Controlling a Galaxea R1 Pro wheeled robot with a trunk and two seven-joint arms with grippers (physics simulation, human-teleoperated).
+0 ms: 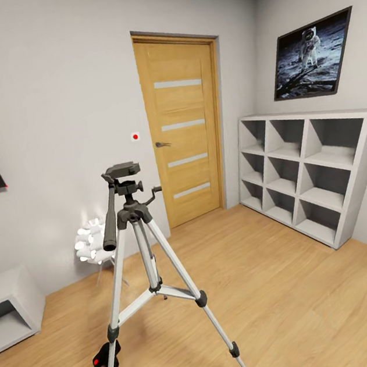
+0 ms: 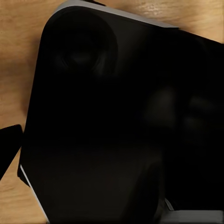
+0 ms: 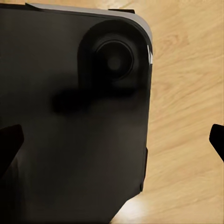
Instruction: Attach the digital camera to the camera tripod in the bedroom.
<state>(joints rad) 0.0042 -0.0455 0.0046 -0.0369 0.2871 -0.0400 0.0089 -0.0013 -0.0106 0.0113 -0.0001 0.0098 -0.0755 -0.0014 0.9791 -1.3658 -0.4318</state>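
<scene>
Tripod (image 1: 142, 254) stands on the near left floor (image 1: 281, 286); camera (image 1: 107, 356) lies at its foot. End effector states: cannot tell.

Head forward; wrists face floor (image 3: 186, 116) closely

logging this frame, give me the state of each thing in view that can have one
tripod: upright, legs spread, head plate bare
camera: on the floor by a tripod foot, not mounted
door: closed
shelves: cubes empty
right gripper: fingers apart, nothing between them
left gripper: open or shut cannot be told
</scene>
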